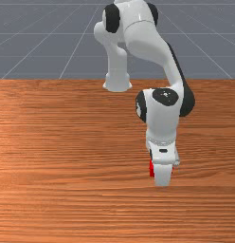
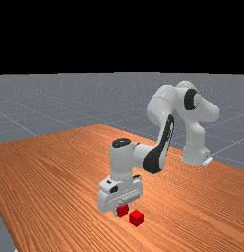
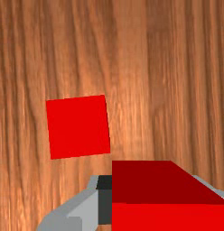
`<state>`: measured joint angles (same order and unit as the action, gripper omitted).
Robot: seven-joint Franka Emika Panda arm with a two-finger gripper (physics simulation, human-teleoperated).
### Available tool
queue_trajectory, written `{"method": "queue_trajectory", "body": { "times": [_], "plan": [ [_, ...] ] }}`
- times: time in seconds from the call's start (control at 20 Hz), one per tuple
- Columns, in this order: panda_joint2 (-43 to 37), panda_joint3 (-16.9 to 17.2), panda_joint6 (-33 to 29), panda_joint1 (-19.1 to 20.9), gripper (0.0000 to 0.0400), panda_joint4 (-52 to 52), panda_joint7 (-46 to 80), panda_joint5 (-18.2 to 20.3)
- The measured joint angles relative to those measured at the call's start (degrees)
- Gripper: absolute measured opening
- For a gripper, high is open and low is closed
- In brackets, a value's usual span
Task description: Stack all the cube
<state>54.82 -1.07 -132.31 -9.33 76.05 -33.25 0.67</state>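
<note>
In the front view the white hand of my gripper [image 1: 162,172] hides its fingertips; a red patch [image 1: 151,168] shows at its left edge, and I cannot tell which cube it is. The far view has my gripper [image 2: 122,213] holding one red cube [image 2: 122,210], with another red cube [image 2: 136,218] on the table just to its right. From the wrist, my gripper [image 3: 163,203] is shut on the held cube [image 3: 163,182], which looks raised; its far finger is mostly hidden. The other cube [image 3: 78,127] lies apart, slightly turned against it.
Orange-brown wooden table [image 1: 67,142] spreads around the cubes. The arm's white base [image 2: 194,152] stands at the table's far side in the front view and toward the right in the far view.
</note>
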Motion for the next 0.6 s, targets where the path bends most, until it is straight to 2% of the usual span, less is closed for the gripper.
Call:
{"method": "queue_trajectory", "body": {
  "times": [0.1, 0.15, 0.55, 0.6],
  "plan": [
    [-0.90, 0.06, -0.66, -0.05, 0.0189, 0.98, 0.07, -0.07],
    [-0.02, 0.25, 2.31, -0.29, 0.0189, -1.34, 1.84, 0.43],
    [2.23, 0.48, 4.07, -3.87, 0.0189, -5.39, 7.51, 0.49],
    [2.11, -0.23, 6.01, -3.67, 0.0189, -5.46, 5.42, 0.34]
  ]
}}
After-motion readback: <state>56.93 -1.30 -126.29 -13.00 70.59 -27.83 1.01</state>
